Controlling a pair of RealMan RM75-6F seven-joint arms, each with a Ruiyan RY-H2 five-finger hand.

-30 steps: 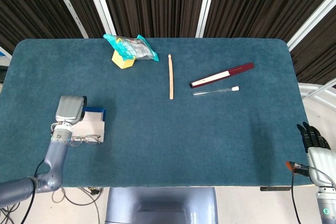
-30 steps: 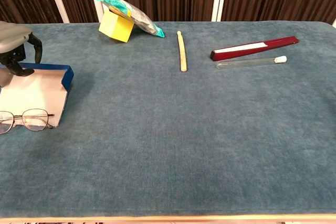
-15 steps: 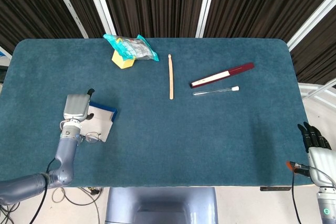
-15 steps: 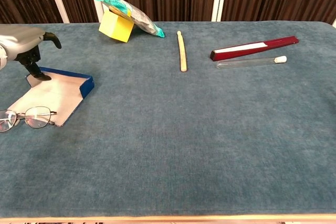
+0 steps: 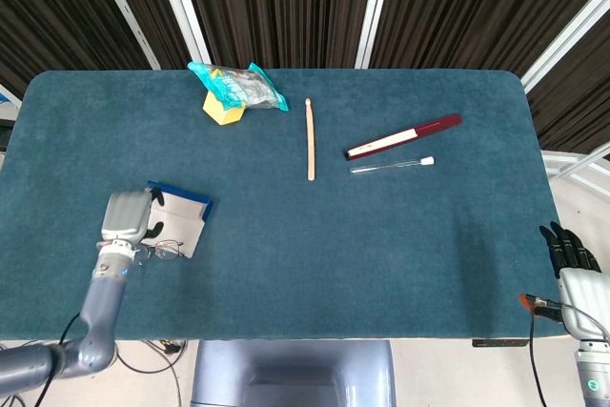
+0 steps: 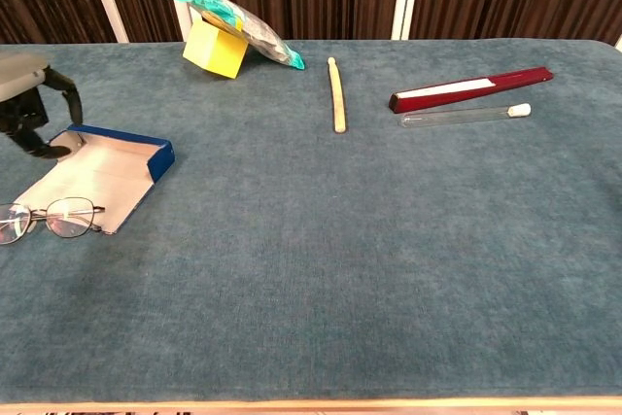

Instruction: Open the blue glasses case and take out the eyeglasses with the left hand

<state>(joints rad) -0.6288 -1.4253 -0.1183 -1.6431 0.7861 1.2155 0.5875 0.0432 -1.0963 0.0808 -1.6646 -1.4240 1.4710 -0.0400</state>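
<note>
**Inspector:** The blue glasses case point(image 6: 102, 172) is lying open and flat on the bench point(image 6: 369, 240) near its left edge, with the pale lining facing up. The eyeglasses point(image 6: 47, 220) are sitting at the case's near end, partly on the lining and partly on the bench, so they are out of the compartment.

**Clerk:** And the robot hands?

**Inspector:** The left robot hand point(image 5: 126, 215) is hovering at the far left corner of the case with its fingers apart and curved downward, and I am seeing nothing held in it. One fingertip is looking very close to the case's rim; I cannot tell whether it is touching. The right robot hand point(image 5: 570, 249) is idling off the bench's right corner, empty; its fingers are set wide open.

**Clerk:** Standing of the task?

**Inspector:** In my judgement, the opening is complete and the eyeglasses are already lying free. What is remaining, if anything, is the left robot hand drawing clear.

**Clerk:** Other items?

**Inspector:** A yellow block point(image 6: 214, 48) under a teal packet point(image 6: 233, 15), a wooden stick point(image 6: 336, 94), a maroon case point(image 6: 471, 89) and a clear tube point(image 6: 466, 116) are lying well apart from the work.
</note>
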